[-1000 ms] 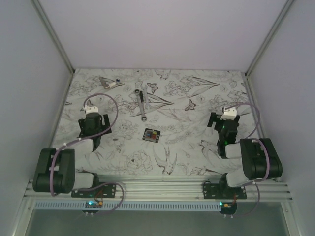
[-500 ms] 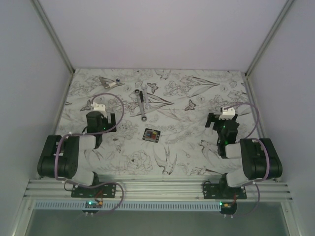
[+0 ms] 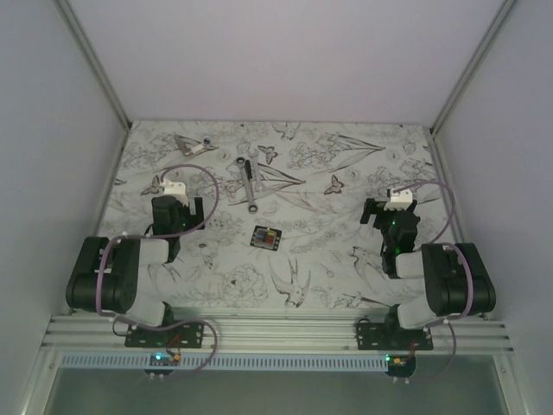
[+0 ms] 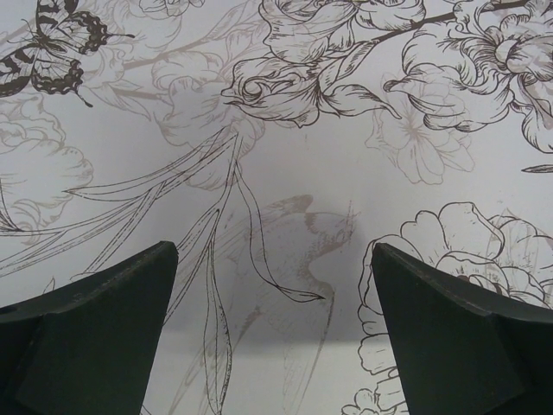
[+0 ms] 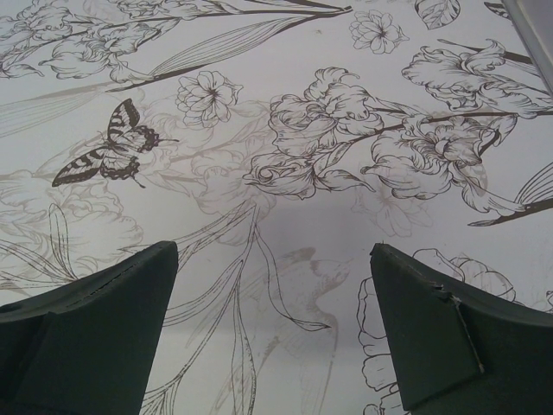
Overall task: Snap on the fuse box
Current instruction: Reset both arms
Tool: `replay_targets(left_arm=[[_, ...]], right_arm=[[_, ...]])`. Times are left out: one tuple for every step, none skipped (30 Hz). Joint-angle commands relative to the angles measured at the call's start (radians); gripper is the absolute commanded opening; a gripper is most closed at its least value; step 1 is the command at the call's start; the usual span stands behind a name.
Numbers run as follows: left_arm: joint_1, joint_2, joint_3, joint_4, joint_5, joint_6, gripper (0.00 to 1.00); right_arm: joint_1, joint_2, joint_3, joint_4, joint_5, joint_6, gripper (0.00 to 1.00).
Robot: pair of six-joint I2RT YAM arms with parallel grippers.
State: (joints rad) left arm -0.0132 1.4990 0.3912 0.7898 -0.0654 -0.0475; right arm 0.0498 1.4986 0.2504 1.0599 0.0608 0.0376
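Note:
The fuse box [image 3: 265, 237] is a small black square box with red, yellow and blue fuses on top. It lies on the floral table mat near the middle, between the two arms. My left gripper [image 3: 179, 210] hangs open and empty left of the box; its wrist view shows only mat between the fingers [image 4: 272, 259]. My right gripper [image 3: 392, 214] hangs open and empty right of the box; its wrist view also shows only mat [image 5: 272, 255]. The fuse box is out of both wrist views.
A long grey metal bar [image 3: 250, 185] lies behind the fuse box. A small grey metal piece with a white part [image 3: 193, 144] lies at the back left. Metal frame posts and white walls bound the table on both sides.
My left arm has swung its gripper a little to the right and farther from its base. The right gripper shifted slightly. The fuse box has not moved.

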Motion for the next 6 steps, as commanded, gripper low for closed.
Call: replay_targets(left_arm=[[-0.002,0.009,-0.011,0.040,0.016,0.015,1.00],[-0.002,0.010,-0.011,0.039,0.016,0.015,1.00],[-0.002,0.009,-0.011,0.039,0.016,0.015,1.00],[-0.002,0.009,-0.011,0.039,0.016,0.015,1.00],[-0.002,0.010,-0.011,0.039,0.016,0.015,1.00],[-0.002,0.010,-0.012,0.039,0.015,0.015,1.00]], right_arm=[[-0.007,0.000,0.016,0.049,-0.007,0.002,1.00],[-0.007,0.001,0.016,0.049,-0.007,0.002,1.00],[-0.007,0.000,0.016,0.049,-0.008,0.002,1.00],[-0.007,0.000,0.016,0.049,-0.007,0.002,1.00],[-0.007,0.000,0.016,0.049,-0.006,0.002,0.99],[-0.006,0.000,0.016,0.050,-0.007,0.002,0.99]])
